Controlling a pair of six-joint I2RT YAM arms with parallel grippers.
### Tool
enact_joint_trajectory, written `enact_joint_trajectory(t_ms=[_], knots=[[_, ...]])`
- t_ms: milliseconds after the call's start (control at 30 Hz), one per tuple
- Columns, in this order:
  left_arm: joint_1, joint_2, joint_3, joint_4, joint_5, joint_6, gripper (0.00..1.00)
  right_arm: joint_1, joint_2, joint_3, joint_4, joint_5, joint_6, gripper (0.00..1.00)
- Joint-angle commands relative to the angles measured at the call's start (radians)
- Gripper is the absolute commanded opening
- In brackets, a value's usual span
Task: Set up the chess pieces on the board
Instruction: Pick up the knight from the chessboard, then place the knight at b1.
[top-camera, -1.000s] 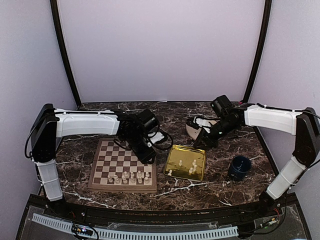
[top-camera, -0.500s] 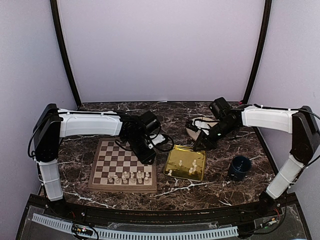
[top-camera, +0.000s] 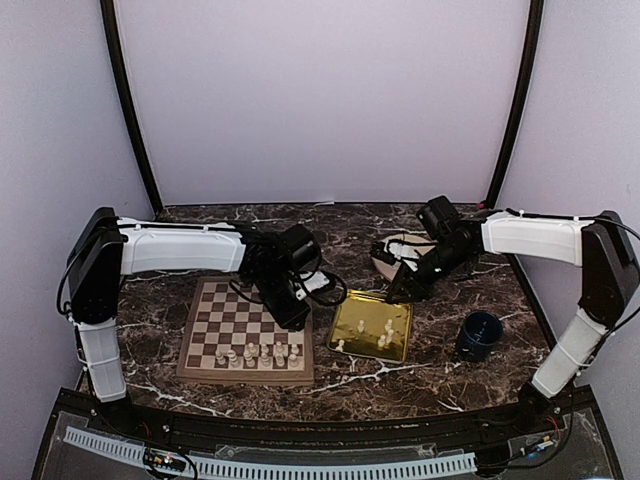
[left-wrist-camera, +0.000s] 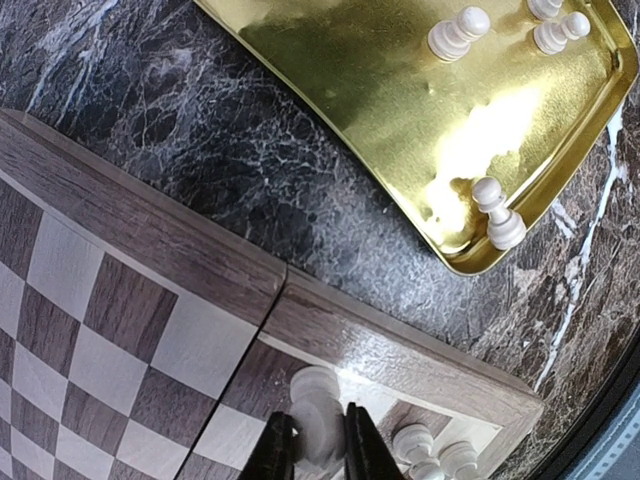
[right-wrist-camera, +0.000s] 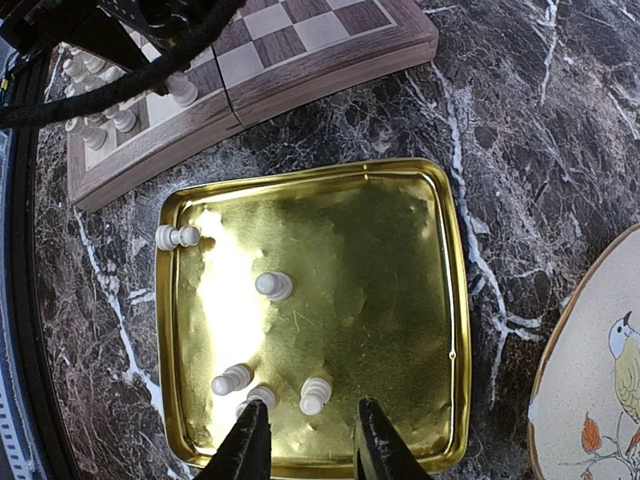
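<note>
The worktop (top-camera: 430, 380) is dark brown marbled stone with white veins. Plain pale lilac walls (top-camera: 320, 100) close it in, with a black post (top-camera: 125, 100) in each back corner. The chessboard (top-camera: 230, 320) lies flat left of centre. Its framed right edge is near a shiny gold tray (top-camera: 350, 305), with a strip of bare stone between the two. A dark blue cup (top-camera: 479, 335) stands to the right of the tray. A cream plate (right-wrist-camera: 600, 380) painted with a bird lies beyond the tray, toward the back.

Cream-white chess pieces (top-camera: 258, 353) stand in a row along the board's near edge. Five more sit in the tray, some upright and some on their sides.

The left tool (left-wrist-camera: 318, 455) is over the board close to its right edge, its fingers pinched on a single cream piece (left-wrist-camera: 316, 415) just inside the frame. Whether that piece touches the board cannot be told. The right tool (right-wrist-camera: 312, 450) hangs over the tray's rim, its fingers a modest gap apart with nothing between them.
</note>
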Motion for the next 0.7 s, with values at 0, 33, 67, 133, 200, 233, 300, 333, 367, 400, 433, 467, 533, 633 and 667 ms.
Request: enact_joint_trajectory(t_ms=[0, 33, 67, 133, 200, 233, 300, 333, 367, 400, 433, 467, 533, 633, 667], knots=[[-0.01, -0.028, -0.023, -0.032, 0.007, -0.019, 0.1, -0.004, 0.012, 0.003, 0.005, -0.015, -0.01, 0.3], [-0.01, -0.04, -0.034, -0.032, -0.004, -0.03, 0.09, -0.004, 0.012, 0.002, 0.004, -0.015, -0.01, 0.3], [-0.01, -0.061, -0.046, -0.032, -0.029, -0.042, 0.08, -0.004, 0.012, 0.001, 0.006, -0.013, -0.01, 0.3], [-0.009, -0.098, -0.074, -0.037, -0.068, -0.063, 0.07, -0.005, 0.012, 0.0, 0.007, -0.012, -0.01, 0.3], [-0.006, -0.127, -0.095, -0.061, -0.102, -0.096, 0.06, -0.005, 0.013, 0.0, 0.008, -0.013, -0.011, 0.3], [-0.003, -0.139, -0.101, -0.08, -0.118, -0.115, 0.06, -0.006, 0.016, -0.001, 0.007, -0.015, -0.011, 0.3], [0.005, -0.171, -0.125, -0.105, -0.156, -0.157, 0.05, -0.004, 0.022, 0.001, 0.006, -0.02, -0.012, 0.3], [0.011, -0.189, -0.141, -0.114, -0.172, -0.176, 0.05, -0.004, 0.025, 0.001, 0.005, -0.021, -0.013, 0.3], [0.021, -0.213, -0.157, -0.12, -0.182, -0.198, 0.05, -0.004, 0.027, 0.002, 0.004, -0.024, -0.014, 0.3], [0.035, -0.238, -0.173, -0.127, -0.187, -0.218, 0.04, -0.005, 0.028, 0.003, 0.005, -0.027, -0.014, 0.3], [0.052, -0.263, -0.191, -0.13, -0.188, -0.238, 0.04, -0.005, 0.03, 0.003, 0.003, -0.027, -0.014, 0.3], [0.068, -0.292, -0.21, -0.132, -0.188, -0.257, 0.04, -0.004, 0.03, 0.001, 0.003, -0.03, -0.014, 0.3], [0.108, -0.347, -0.264, -0.134, -0.185, -0.297, 0.04, -0.005, 0.033, 0.0, 0.003, -0.038, -0.012, 0.3], [0.154, -0.422, -0.328, -0.14, -0.182, -0.352, 0.04, -0.004, 0.045, 0.002, -0.003, -0.05, -0.014, 0.3], [0.161, -0.444, -0.345, -0.145, -0.183, -0.369, 0.04, -0.004, 0.048, 0.003, -0.006, -0.051, -0.015, 0.3]])
